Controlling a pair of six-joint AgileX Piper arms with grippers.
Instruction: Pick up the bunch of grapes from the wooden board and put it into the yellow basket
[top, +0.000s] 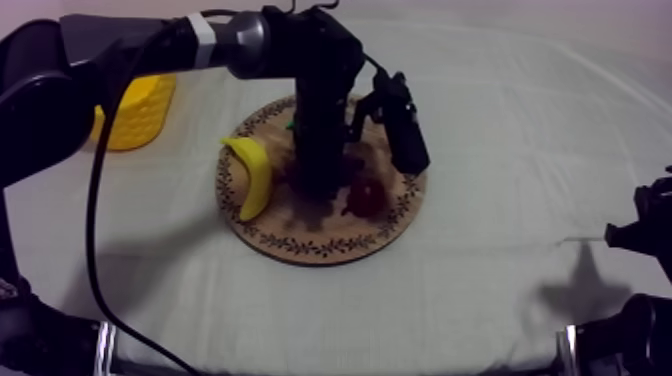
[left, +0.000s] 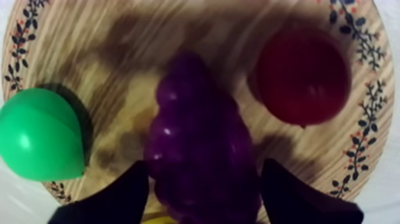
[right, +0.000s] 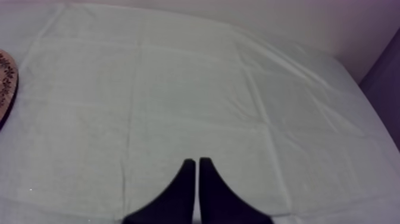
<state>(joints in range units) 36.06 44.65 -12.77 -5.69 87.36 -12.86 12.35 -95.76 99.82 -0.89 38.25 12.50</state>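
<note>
Though half-hidden, gripper (left: 202, 174) seemingly astride grapes (left: 199, 119).

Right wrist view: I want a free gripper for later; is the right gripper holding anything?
No, the right gripper has its fingers together as a narrow wedge above the cloth, nothing between them.
</note>
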